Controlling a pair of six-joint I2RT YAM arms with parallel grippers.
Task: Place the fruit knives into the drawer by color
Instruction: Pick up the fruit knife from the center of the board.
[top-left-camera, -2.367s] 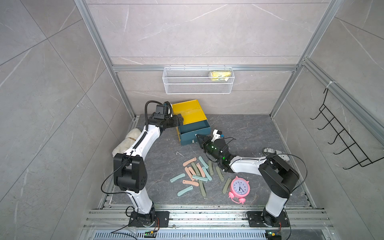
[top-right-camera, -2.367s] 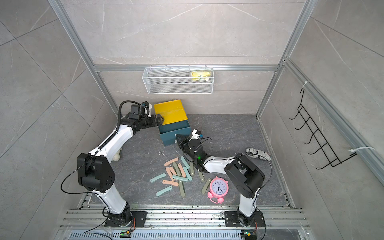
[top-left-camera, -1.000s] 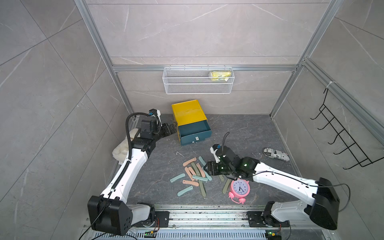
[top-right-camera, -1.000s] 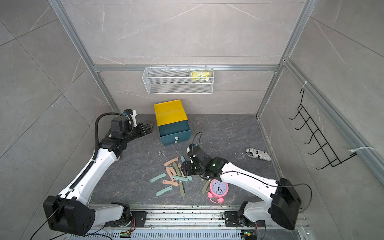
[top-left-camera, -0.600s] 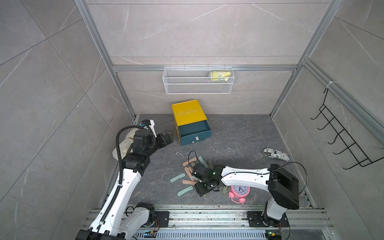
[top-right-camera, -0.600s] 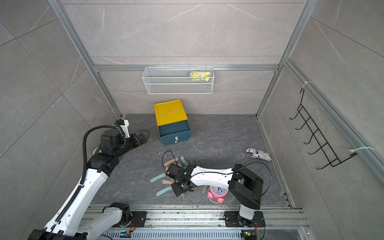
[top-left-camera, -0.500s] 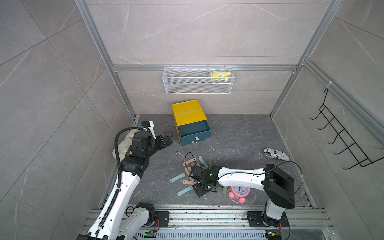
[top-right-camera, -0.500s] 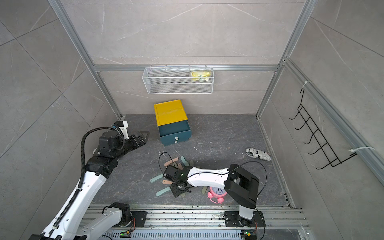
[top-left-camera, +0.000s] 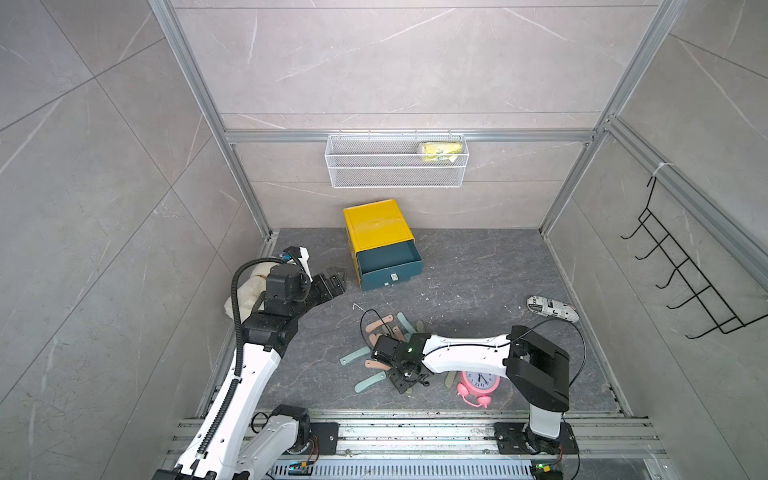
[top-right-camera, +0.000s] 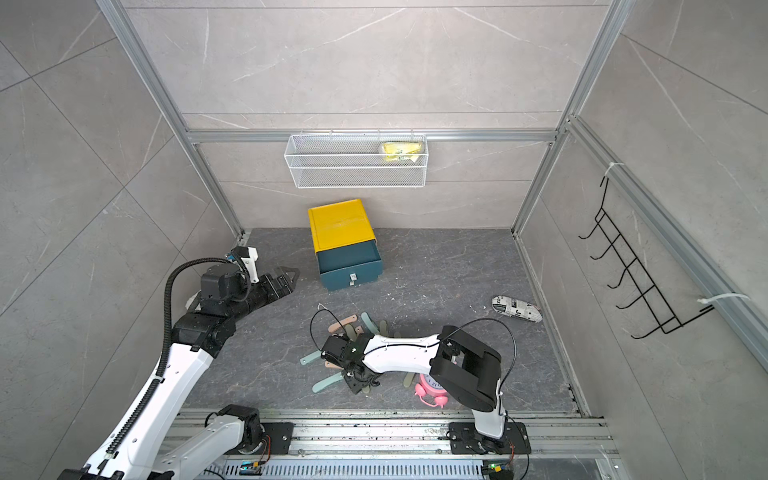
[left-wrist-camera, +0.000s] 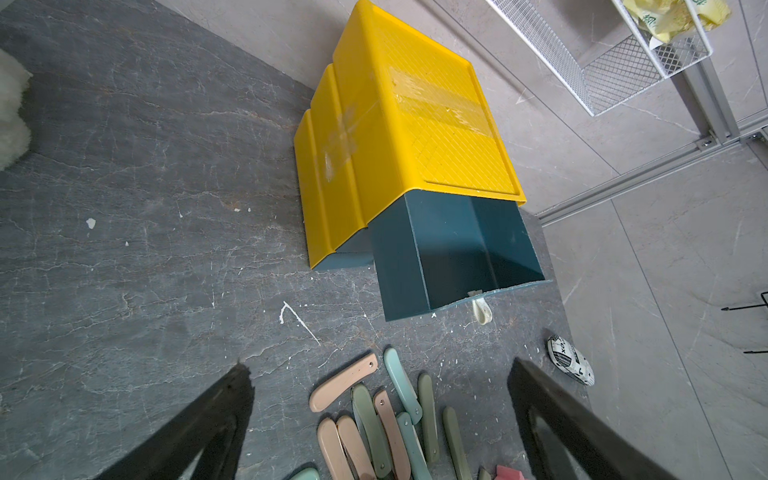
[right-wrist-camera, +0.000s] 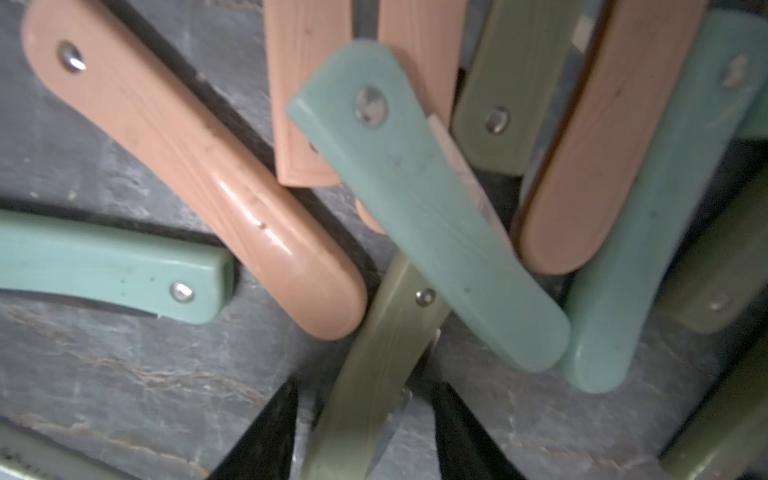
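I'm seeing the right gripper (top-left-camera: 405, 376) sitting down in the pile of fruit knives (top-left-camera: 378, 325), which is lying at 6 o'clock from the drawer (top-left-camera: 376, 226). Its jaws are straddling an olive-green knife (right-wrist-camera: 374, 374), and I cannot tell if they're pinching it. The drawer's top tray (top-left-camera: 388, 257) is standing pulled out. The left gripper (top-left-camera: 334, 280) is hanging at 9 o'clock from the drawer, jaws wide apart, holding nothing. A pink clock (top-left-camera: 478, 382) is sitting at 3 o'clock from the right gripper.

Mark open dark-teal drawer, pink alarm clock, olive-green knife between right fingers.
Open dark-teal drawer (top-left-camera: 374, 281): a top view, front panel.
Pink alarm clock (top-left-camera: 481, 381): a top view, dial.
Olive-green plastic knife (right-wrist-camera: 374, 374): right wrist view, handle middle.
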